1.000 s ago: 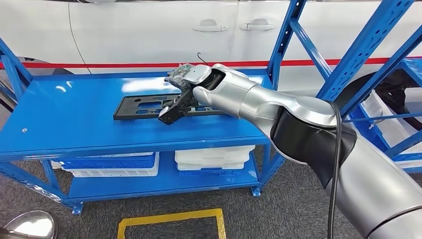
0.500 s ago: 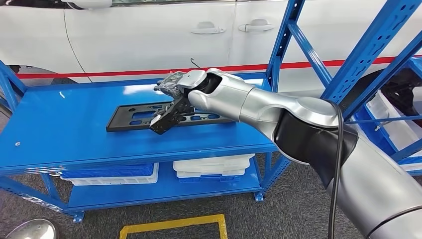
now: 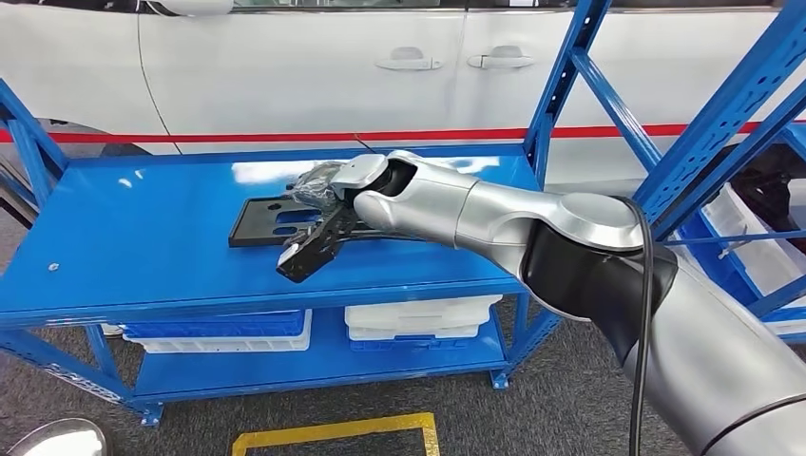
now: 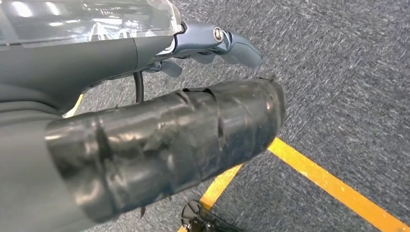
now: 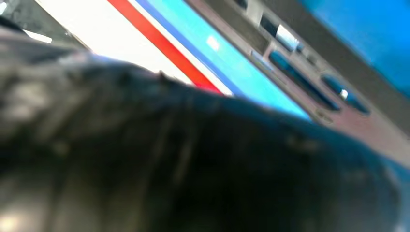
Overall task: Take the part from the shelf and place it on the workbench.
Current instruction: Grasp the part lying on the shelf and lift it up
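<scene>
The part (image 3: 264,219) is a flat black plate with cut-outs, lying flat on the blue workbench (image 3: 143,247); it also runs along the blue surface in the right wrist view (image 5: 309,82). My right hand (image 3: 321,214) reaches over its middle from the right. Plastic-wrapped fingers (image 3: 316,182) hang above the plate's far side, and the dark thumb (image 3: 306,255) sticks out past its near edge over bare bench. Nothing is clasped between them. My left hand (image 4: 159,140) hangs beside my body over the grey carpet, thumb and fingers apart, holding nothing.
A white car (image 3: 285,76) stands right behind the bench. Blue shelf uprights (image 3: 561,85) rise at the bench's right end, with more racking and a white bin (image 3: 751,237) further right. White and blue trays (image 3: 418,318) sit on the lower shelf. Yellow floor tape (image 3: 333,432) lies in front.
The camera shifted slightly. My right hand has slid left along the plate and lowered, its thumb now past the plate's near edge. The plate stays flat on the bench.
</scene>
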Controlling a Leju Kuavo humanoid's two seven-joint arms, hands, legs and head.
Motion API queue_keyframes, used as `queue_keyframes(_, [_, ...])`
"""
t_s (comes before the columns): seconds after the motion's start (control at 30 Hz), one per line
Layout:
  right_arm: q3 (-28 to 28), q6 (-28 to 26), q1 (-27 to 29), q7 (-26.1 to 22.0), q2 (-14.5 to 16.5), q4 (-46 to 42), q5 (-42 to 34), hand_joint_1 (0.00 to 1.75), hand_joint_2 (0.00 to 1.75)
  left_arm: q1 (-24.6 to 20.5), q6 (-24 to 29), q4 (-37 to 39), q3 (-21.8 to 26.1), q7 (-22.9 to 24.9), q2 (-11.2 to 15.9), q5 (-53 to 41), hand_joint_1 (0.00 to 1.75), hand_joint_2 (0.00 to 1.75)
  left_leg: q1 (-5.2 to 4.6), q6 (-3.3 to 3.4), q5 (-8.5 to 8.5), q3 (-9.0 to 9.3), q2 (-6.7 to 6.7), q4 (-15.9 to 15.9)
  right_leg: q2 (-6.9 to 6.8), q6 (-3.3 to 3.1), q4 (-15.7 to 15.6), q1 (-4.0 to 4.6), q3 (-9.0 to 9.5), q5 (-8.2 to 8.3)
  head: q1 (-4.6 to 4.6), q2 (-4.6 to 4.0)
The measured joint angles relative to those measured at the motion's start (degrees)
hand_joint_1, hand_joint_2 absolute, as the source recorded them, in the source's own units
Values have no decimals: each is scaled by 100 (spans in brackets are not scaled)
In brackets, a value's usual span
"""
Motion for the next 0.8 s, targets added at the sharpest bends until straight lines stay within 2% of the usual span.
queue_keyframes(0.03, [25,-22,47,0,-10,-9,-31,0,0,4,1,0,0,0,0,-10,0,0,-10,6,-4,4,-3,0,0,-4,221,2,-128,-35,0,0])
queue_keyframes(0.07, [51,-45,94,0,-17,-21,-57,0,0,7,1,0,0,0,0,-18,0,0,-21,9,-8,12,-6,1,0,-24,227,6,-153,42,1,0])
queue_keyframes(0.1, [79,-67,131,-1,-26,-37,-81,0,0,8,2,0,0,-1,0,-24,0,0,-35,10,-13,26,-9,1,2,-62,0,19,-62,218,0,0])
queue_keyframes(0.13, [99,-81,151,-1,-32,-54,-95,0,0,6,2,0,0,-1,-2,-25,0,0,-46,9,-19,41,-10,-1,3,-119,-395,39,118,439,0,0])
queue_keyframes(0.2, [125,-99,159,-3,-42,-92,-109,0,0,-2,2,1,0,-2,-23,-26,0,0,-58,-6,-28,56,-5,-12,-4,-241,-1110,96,449,703,0,0])
queue_keyframes(0.23, [133,-105,159,-3,-43,-107,-112,0,0,-6,2,2,0,-2,-33,-26,0,0,-52,-23,-28,56,-1,-20,-10,-280,-1291,126,528,739,-1,0])
queue_keyframes(0.3, [151,-110,160,-4,-51,-123,-117,0,0,-13,2,2,0,-3,-38,-27,0,0,-42,-73,-24,67,7,-54,-19,-305,-1384,160,561,740,1,0])
queue_keyframes(0.37, [161,-115,166,-4,-56,-142,-122,0,0,-12,2,2,0,-8,-36,-30,0,0,-47,-119,-79,64,16,-7,-34,-304,-1491,111,648,779,0,0])
queue_keyframes(0.43, [173,-133,177,-4,-58,-163,-131,0,0,-12,2,2,0,-15,-32,-35,0,0,-51,-156,-328,-110,19,407,-56,-313,-1592,60,734,821,-3,1])
queue_keyframes(0.5, [200,-165,220,-4,-63,-170,-148,0,0,-9,3,2,0,-22,-17,-39,0,0,-44,-194,-663,-467,19,1141,-61,-332,-1602,65,747,819,-5,1])
queue_keyframes(0.53, [217,-184,259,-4,-63,-171,-159,0,0,-7,4,2,0,-25,-10,-40,0,0,-40,-212,-741,-618,20,1422,-59,-331,-1598,64,748,813,-4,0])
queue_keyframes(0.57, [232,-204,303,-4,-63,-171,-170,0,0,-5,4,2,0,-28,-5,-40,0,0,-36,-227,-708,-682,21,1509,-53,-323,-1591,60,750,803,-4,0])
queue_keyframes(0.6, [244,-227,343,-4,-64,-171,-179,0,0,-3,4,2,0,-31,-3,-41,0,0,-31,-239,-563,-631,23,1364,-47,-308,-1575,51,754,788,-4,0])
queue_keyframes(0.67, [252,-286,392,-11,-69,-169,-187,0,0,-2,5,2,0,-34,1,-42,0,0,-18,-253,-161,-285,31,604,-38,-255,-1499,34,748,728,-4,0])
queue_keyframes(0.7, [254,-317,404,-17,-77,-165,-188,0,0,-2,6,2,0,-36,3,-44,0,0,-19,-240,-36,-124,28,267,-33,-220,-1441,39,730,692,-3,0])
queue_keyframes(0.73, [256,-349,421,-27,-87,-159,-189,0,0,-3,6,2,0,-36,4,-51,0,0,-21,-215,15,-27,22,64,-29,-189,-1396,49,709,665,-3,0])
queue_keyframes(0.8, [262,-395,476,-46,-114,-146,-194,0,0,-2,7,2,-1,-37,4,-68,0,0,-38,-141,1,2,4,-3,-23,-144,-1360,72,683,645,-2,0])
